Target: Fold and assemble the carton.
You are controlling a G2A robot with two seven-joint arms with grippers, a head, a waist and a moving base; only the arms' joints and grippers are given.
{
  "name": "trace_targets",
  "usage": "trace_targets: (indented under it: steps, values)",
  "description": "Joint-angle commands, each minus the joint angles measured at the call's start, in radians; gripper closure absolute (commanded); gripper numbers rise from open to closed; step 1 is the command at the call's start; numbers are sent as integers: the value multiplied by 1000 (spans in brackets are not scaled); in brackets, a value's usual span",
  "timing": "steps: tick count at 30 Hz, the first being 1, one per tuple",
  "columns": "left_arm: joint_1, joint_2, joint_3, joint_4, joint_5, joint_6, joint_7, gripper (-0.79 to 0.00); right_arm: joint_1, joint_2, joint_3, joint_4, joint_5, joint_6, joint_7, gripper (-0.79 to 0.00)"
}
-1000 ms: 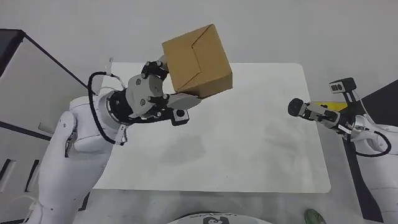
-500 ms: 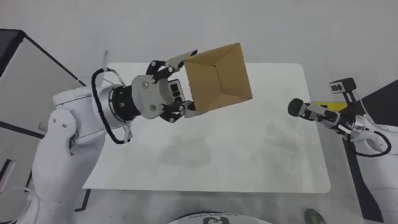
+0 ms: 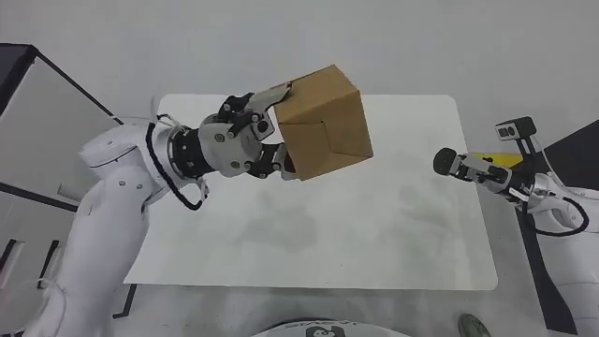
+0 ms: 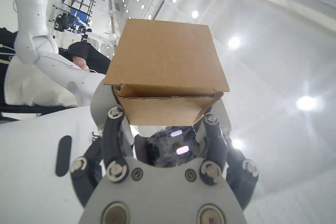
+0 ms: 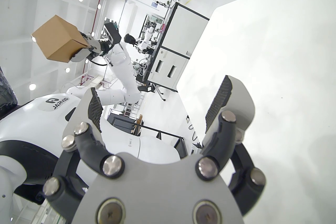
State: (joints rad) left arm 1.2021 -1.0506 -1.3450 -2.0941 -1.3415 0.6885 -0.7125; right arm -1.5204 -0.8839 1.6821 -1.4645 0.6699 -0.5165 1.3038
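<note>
One carton (image 3: 323,122) at twelve o'clock over one table (image 3: 393,234); two grippers: left gripper (image 3: 286,129) at eleven, right gripper (image 3: 444,161) at three.

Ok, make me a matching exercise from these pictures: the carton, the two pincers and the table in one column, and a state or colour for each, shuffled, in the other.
Things:
1. carton
2. left pincer
3. right pincer
4. table

States:
A. open, holding nothing
B. brown, held up off the table
C. white, flat, below the carton
D. shut on the carton

Pairs: 1-B, 2-D, 3-A, 4-C
</note>
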Motion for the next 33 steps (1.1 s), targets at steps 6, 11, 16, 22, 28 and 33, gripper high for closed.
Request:
trace_targets:
  steps: [6,11,16,22,28,33]
  values:
    - [8,6,12,83,165,-94,-172,0,0,0,0,0,0,0,0,-785]
    - [8,6,12,83,165,-94,-172,0,0,0,0,0,0,0,0,-785]
    - [39,0,21,117,107,-180,-233,0,0,0,0,0,0,0,0,-785]
    - [61,-7,45,212,81,-294,-390,0,0,0,0,0,0,0,0,-785]
    - [58,-17,71,269,25,-357,-483,0,0,0,0,0,0,0,0,-785]
    - [49,-27,86,289,-62,-355,-503,0,0,0,0,0,0,0,0,-785]
